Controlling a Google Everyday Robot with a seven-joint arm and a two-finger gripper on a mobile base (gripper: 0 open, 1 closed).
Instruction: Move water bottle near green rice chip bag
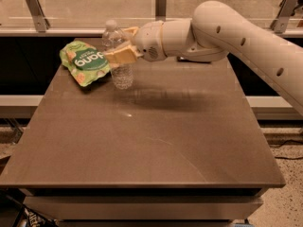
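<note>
The water bottle is clear and ribbed with a white cap. It stands upright on the brown table at the back left. The green rice chip bag lies just to its left, almost touching it. My gripper reaches in from the right at the bottle's mid height. Its tan fingers sit on both sides of the bottle and are opening. The front finger hides the bottle's label band. The bottle's base rests on the table.
A glass barrier with metal posts runs behind the table. My white arm crosses the back right of the table. A small dark object lies under the arm. The table's front edge is near the camera.
</note>
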